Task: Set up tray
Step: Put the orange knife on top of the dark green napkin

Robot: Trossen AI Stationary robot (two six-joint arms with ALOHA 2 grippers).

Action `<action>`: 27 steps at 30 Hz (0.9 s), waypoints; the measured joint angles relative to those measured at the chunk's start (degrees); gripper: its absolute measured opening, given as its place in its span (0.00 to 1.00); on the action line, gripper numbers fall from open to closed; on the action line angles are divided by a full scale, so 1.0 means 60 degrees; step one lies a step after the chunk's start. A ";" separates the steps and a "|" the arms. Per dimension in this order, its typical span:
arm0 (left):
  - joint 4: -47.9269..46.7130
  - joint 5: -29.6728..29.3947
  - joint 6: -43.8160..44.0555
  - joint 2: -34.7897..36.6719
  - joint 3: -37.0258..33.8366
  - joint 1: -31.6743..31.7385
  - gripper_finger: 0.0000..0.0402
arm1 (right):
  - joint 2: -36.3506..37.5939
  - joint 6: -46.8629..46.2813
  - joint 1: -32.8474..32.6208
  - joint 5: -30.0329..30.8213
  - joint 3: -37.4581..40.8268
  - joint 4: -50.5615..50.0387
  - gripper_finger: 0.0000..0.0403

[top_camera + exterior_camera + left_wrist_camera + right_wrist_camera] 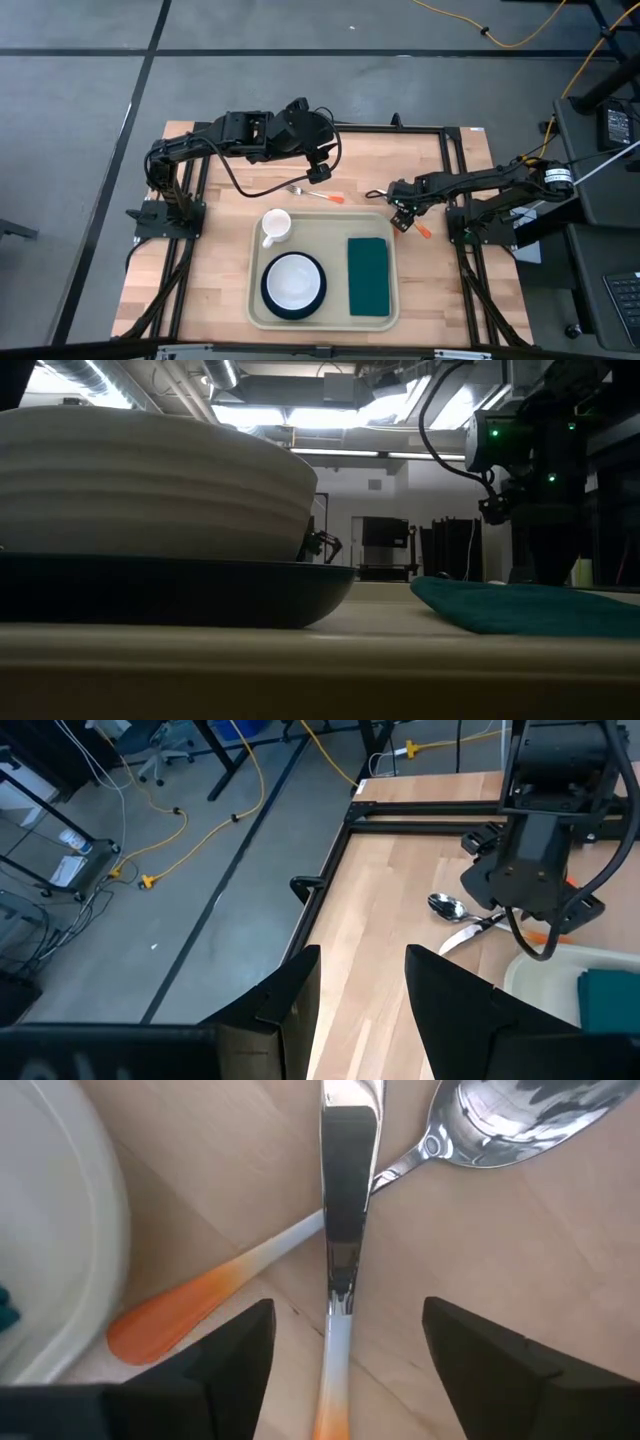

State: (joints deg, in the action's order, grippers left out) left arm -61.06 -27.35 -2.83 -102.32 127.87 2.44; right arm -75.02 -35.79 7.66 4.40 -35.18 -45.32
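Observation:
The beige tray (256, 300) lies near the table's front edge. It carries a white cup (275, 226), a dark blue plate (268, 300) with a white bowl (293, 280), and a green napkin (368, 275). Just beyond the tray's far right corner, a knife (340, 1230) lies across a spoon (500, 1115); both have orange handle ends. My right gripper (345, 1350) points down over them, open, one finger on each side of the knife's handle, touching nothing. My left gripper (362, 985) hangs open, high over the far middle of the table.
A fork (312, 194) with an orange handle lies on the wood beyond the tray, below my left arm. The tray's rim (60, 1230) is close beside the spoon's handle. A black frame (330, 870) runs along the table's edges. Bare wood shows left of the tray.

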 joint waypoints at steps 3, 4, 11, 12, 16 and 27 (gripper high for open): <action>0.0002 0.0000 -0.0063 0.0000 0.0000 -0.0002 0.36 | 0.0000 0.0018 0.0000 0.0004 0.0000 0.0004 0.62; 0.0000 0.0000 -0.0063 0.0000 0.0000 0.0000 0.36 | 0.0000 0.0025 0.0000 0.0004 0.0000 0.0012 0.62; 0.0000 0.0000 -0.0086 0.0000 0.0000 0.0051 0.36 | -0.0168 0.0047 0.0000 0.0004 0.0000 0.0053 0.60; 0.0000 -0.0003 -0.0088 0.0000 0.0000 0.0055 0.36 | -0.0240 0.0047 0.0000 0.0004 0.0000 0.0078 0.60; 0.0000 -0.0001 -0.0157 0.0000 0.0000 0.0055 0.36 | -0.0531 0.0055 0.0000 0.0007 0.0000 0.0195 0.60; 0.0000 0.0000 -0.0165 0.0000 0.0000 0.0055 0.36 | -0.1009 0.0229 0.0000 0.0007 -0.0040 0.0296 0.60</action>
State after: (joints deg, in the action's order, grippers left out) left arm -61.06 -27.35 -3.81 -102.32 127.87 2.76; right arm -81.08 -34.42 7.66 4.45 -35.42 -43.54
